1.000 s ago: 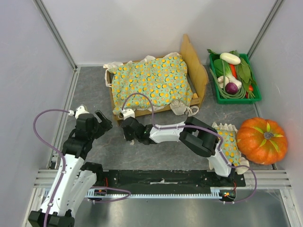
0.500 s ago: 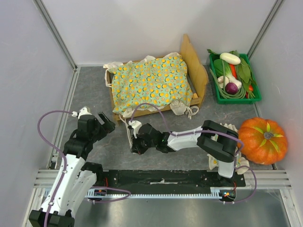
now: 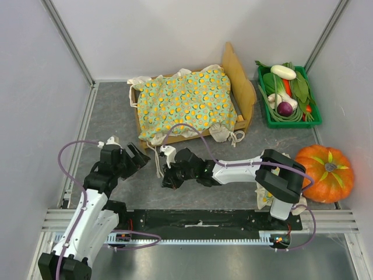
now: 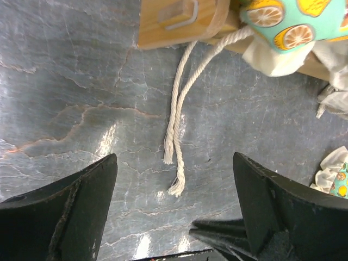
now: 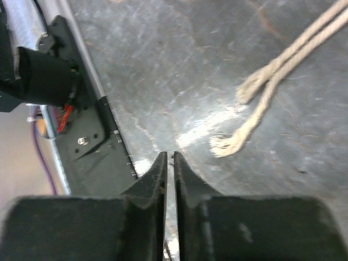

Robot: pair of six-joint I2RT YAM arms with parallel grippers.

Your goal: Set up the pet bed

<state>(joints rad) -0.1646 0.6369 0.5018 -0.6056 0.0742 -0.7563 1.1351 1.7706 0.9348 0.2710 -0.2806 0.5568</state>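
Observation:
The pet bed [image 3: 243, 87], light wood with a tall wavy headboard, stands at the back middle. A green orange-dotted blanket [image 3: 186, 102] covers its base. A white rope [image 3: 157, 163] hangs from its near left corner onto the floor. My left gripper [image 3: 137, 157] is open and empty just left of the rope; the left wrist view shows the rope ends [image 4: 175, 152] between its fingers [image 4: 65, 212] and the bed corner [image 4: 174, 22] above. My right gripper [image 3: 165, 182] is shut and empty, low over the floor just right of the rope [image 5: 255, 109]. The pillow [image 3: 262, 197] is mostly hidden behind my right arm.
A green crate [image 3: 310, 119] of toy vegetables stands at the back right. An orange pumpkin [image 3: 323, 172] sits at the right. Grey walls close in the left, back and right. The arms' black base rail [image 3: 198, 219] runs along the near edge.
My right gripper has pulled back from the bed's near left corner toward the near edge, its elbow swinging right over the pillow. My left gripper has shifted right toward the rope.

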